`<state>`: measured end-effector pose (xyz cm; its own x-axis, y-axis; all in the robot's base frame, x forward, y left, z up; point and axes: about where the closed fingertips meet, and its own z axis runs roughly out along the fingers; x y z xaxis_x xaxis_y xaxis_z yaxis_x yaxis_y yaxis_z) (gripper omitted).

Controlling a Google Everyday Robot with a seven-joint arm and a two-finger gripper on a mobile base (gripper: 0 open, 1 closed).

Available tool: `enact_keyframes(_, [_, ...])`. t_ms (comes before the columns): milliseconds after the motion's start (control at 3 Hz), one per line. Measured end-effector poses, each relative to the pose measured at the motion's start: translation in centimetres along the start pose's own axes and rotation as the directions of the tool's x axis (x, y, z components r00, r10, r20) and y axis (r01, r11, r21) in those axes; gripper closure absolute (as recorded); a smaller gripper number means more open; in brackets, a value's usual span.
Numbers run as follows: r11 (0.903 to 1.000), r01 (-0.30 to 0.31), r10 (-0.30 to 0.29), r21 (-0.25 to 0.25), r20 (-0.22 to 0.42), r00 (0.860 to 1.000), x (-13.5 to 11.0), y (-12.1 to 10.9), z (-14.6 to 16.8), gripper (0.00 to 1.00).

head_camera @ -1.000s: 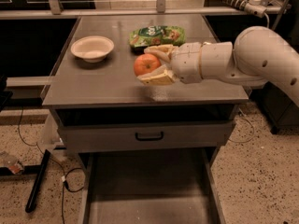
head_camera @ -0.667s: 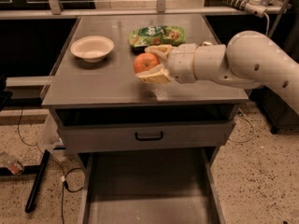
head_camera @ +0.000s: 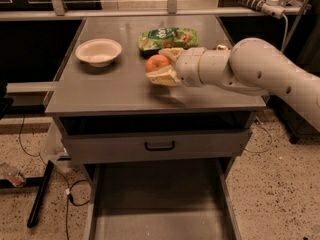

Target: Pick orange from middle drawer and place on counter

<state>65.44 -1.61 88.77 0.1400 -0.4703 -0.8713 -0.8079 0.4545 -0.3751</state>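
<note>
Barely anything has shifted since a second ago: our orange (head_camera: 157, 62) sits a touch farther back, still clamped between the two fingers of our gripper (head_camera: 161, 66) over the counter (head_camera: 115, 86), near its middle. We cannot tell whether it touches the surface. Just behind it lies a green bag (head_camera: 167, 37); a white bowl (head_camera: 99, 51) stands well apart. Below, the middle drawer (head_camera: 155, 204) stands pulled out, its near end cut off. Our fingers hide the fruit's right side.
</note>
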Motion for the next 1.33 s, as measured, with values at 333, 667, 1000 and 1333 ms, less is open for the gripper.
enact_keyframes(333, [0.9981,-0.062,0.062,0.004,0.007,0.998,1.42,-0.81,0.73,1.00])
enact_keyframes(667, [0.9980,-0.063,0.063,0.004,0.007,0.998,1.46,-0.81,0.76,0.81])
enact_keyframes(1000, [0.9980,-0.063,0.063,0.004,0.007,0.998,1.46,-0.81,0.76,0.59])
enact_keyframes(1333, [0.9980,-0.063,0.063,0.004,0.007,0.998,1.46,-0.81,0.76,0.35])
